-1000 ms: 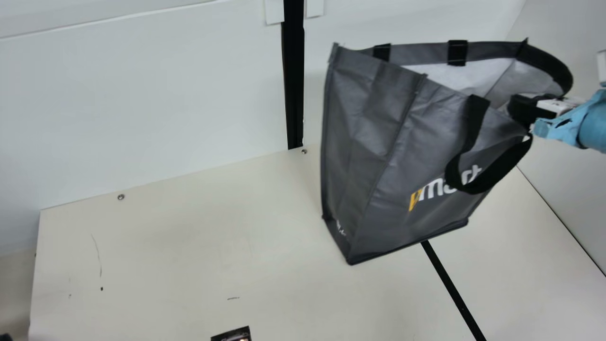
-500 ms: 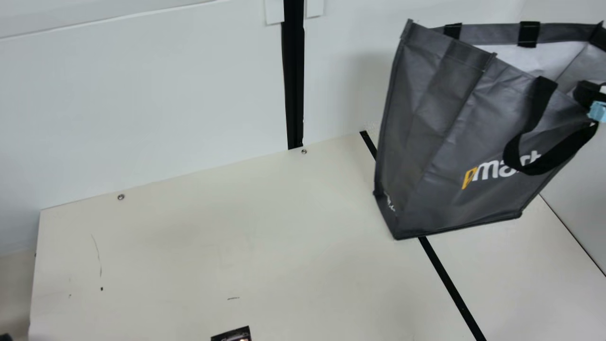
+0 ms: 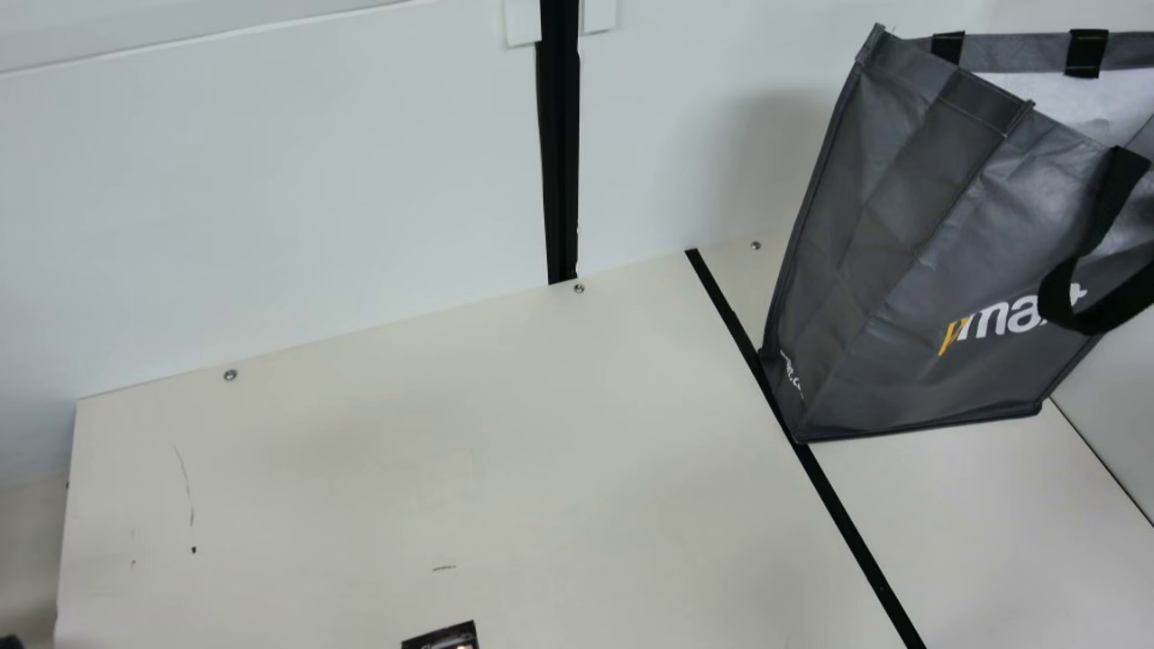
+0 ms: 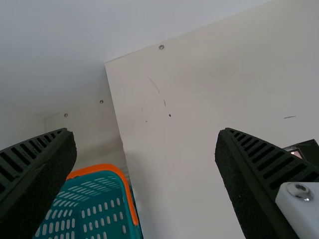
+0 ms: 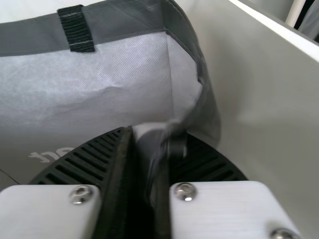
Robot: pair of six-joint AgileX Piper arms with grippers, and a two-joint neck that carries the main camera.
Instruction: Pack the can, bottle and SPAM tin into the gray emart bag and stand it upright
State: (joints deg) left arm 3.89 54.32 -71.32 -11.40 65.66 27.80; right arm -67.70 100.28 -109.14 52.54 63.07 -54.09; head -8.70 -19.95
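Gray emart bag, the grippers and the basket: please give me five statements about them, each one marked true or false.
1. The right gripper pinches the gray bag near its upper edge. True.
2. The left gripper is shut. False: its fingers are wide apart, with nothing held between them.
3. The basket in the left wrist view is teal with an orange rim. True.
4. The front handle of the bag is orange. False: it is black.
5. The top of the bag is folded flat and closed. False: it is open, and the pale lining can be seen inside.
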